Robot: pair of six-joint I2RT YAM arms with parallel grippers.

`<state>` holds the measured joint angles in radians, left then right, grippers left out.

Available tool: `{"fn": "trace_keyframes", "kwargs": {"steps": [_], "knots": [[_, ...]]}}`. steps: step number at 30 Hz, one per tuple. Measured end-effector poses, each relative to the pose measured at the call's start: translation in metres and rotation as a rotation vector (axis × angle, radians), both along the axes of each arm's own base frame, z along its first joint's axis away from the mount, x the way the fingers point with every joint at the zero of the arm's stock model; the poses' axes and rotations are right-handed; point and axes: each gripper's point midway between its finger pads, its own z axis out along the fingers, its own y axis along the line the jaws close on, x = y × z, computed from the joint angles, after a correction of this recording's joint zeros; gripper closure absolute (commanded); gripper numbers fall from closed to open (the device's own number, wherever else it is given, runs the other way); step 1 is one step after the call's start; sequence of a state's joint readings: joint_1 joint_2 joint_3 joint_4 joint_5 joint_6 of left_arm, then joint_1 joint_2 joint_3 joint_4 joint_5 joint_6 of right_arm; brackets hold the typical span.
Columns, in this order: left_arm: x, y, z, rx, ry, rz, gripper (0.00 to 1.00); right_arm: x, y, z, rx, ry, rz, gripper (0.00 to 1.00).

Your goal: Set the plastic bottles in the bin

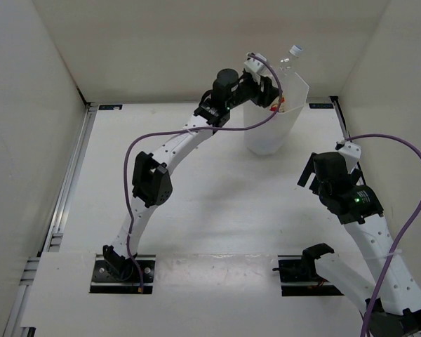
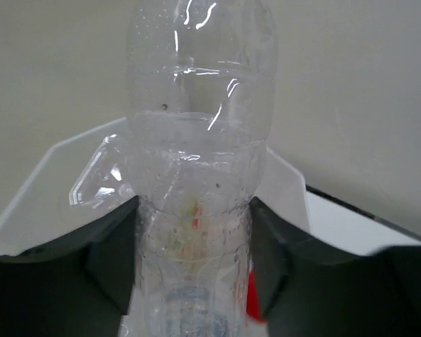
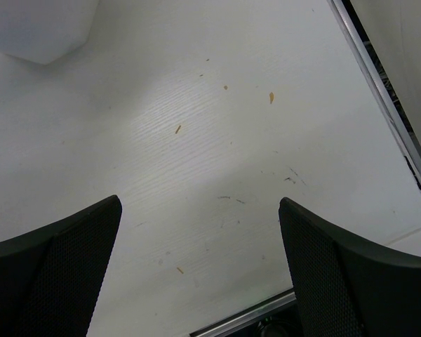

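While left jaws grip a bottle — lower end hidden, bin seemingly beneath.

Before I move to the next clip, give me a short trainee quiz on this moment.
1. True or false: the right tool grips something.
2. What does the left tool hold? A) a clear bottle B) a red cup C) nothing
3. Fill in: the held bottle is over the open ___.
Key: 1 false, it is open above the bare table; 2 A; 3 bin.
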<state>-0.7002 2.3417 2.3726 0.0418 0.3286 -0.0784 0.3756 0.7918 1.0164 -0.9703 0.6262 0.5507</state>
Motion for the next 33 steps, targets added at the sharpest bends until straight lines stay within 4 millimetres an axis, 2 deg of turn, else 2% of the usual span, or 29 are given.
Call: {"fn": "trace_keyframes", "kwargs": {"steps": [1, 2, 5, 8, 14, 19, 22, 24, 26, 29, 31, 33], "knots": [[0.0, -0.001, -0.008, 0.016, 0.005, -0.002, 0.1, 0.0, 0.0, 0.0, -0.001, 0.001, 0.0, 0.05], [0.001, -0.002, -0.016, 0.033, 0.004, -0.001, 0.07, 0.0, 0.0, 0.0, -0.001, 0.001, 0.0, 0.05], [0.001, -0.003, -0.039, 0.079, 0.015, -0.001, 0.0, 0.0, 0.0, 0.0, -0.002, 0.002, 0.001, 0.05], [0.0, -0.001, -0.039, 0.093, -0.001, 0.002, 0.0, 0.0, 0.0, -0.001, -0.003, 0.007, 0.001, 0.05], [-0.001, 0.006, -0.027, 0.103, -0.027, 0.026, 0.0, 0.0, 0.0, -0.001, -0.002, 0.006, 0.002, 0.05], [-0.009, 0.022, -0.015, 0.136, -0.057, 0.056, 0.0, -0.002, -0.001, 0.003, 0.004, -0.014, 0.004, 0.04], [-0.018, 0.037, 0.0, 0.153, -0.08, 0.078, 0.0, -0.002, 0.0, 0.005, 0.003, -0.015, 0.007, 0.0], [-0.025, 0.049, 0.019, 0.157, -0.122, 0.101, 0.0, 0.0, 0.002, 0.005, 0.009, -0.01, 0.016, 0.0], [-0.033, 0.066, 0.043, 0.16, -0.17, 0.142, 0.0, 0.004, 0.008, 0.002, 0.018, 0.013, 0.036, 0.0], [-0.043, 0.107, 0.08, 0.165, -0.234, 0.261, 0.0, 0.01, 0.02, -0.011, 0.03, 0.104, 0.066, 0.0], [-0.048, 0.148, 0.101, 0.178, -0.264, 0.377, 0.0, 0.016, 0.028, -0.02, 0.033, 0.174, 0.076, 0.0], [-0.051, 0.206, 0.11, 0.221, -0.27, 0.525, 0.0, 0.021, 0.035, -0.031, 0.04, 0.234, 0.089, 0.0]]}}
